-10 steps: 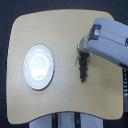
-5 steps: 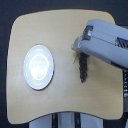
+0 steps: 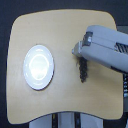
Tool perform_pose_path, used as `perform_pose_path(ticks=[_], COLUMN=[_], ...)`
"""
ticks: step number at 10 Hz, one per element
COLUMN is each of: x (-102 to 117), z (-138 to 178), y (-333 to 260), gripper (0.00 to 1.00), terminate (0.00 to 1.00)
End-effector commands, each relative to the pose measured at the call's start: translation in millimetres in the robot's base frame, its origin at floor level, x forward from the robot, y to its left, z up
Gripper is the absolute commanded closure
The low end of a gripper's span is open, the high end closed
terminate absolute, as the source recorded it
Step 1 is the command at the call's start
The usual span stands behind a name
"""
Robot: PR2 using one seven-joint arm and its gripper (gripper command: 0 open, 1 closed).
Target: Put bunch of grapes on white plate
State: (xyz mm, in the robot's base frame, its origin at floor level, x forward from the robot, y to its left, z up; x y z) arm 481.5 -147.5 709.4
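grapes: the grapes [image 3: 83, 70] hang or lie just under the tip of my pincer [image 3: 78, 52]; their top end meets it, their lower end points down the exterior view.
long axis: the bunch runs almost straight up and down in the exterior view, narrow, a little bent.
lifted or resting: i cannot tell from this one high view whether the bunch is clear of the worktop [image 3: 65, 102] or touching it.
pincer: my arm comes in from the exterior view's right, and the tip sits right over the bunch's upper end. the fingers are too blurred to read, so i cannot tell whether they are spread or pinching the stem end.
plate: the plate [image 3: 38, 67] lies well apart from the grapes, toward the exterior view's left, at about the same height in the picture. it is bare.
the relation that counts: the plate is straight across from the bunch, so i judge the carry to be a plain sideways move toward the exterior view's left.
fit: the bunch looks shorter than the plate is wide, so i judge it can lie inside the rim along its present axis.
surface: pale wood, flat, smooth, with rounded corners.
room: nothing stands between grapes and plate; the path is open.
risk: if my hold is only on the stem end, the bunch may swing.
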Motion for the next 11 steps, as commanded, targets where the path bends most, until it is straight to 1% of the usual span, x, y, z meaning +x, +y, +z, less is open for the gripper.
perform_pose_path(ticks=[1, 2, 3, 8, 11], x=[-14, -17, -17, -10, -1], z=[-6, -3, -2, 4, 7], y=[-10, -5, -3, -10, -18], gripper=[0.00, 0.00, 1.00, 1.00, 1.00], terminate=[0.00, 0.00, 0.00, 0.00, 0.00])
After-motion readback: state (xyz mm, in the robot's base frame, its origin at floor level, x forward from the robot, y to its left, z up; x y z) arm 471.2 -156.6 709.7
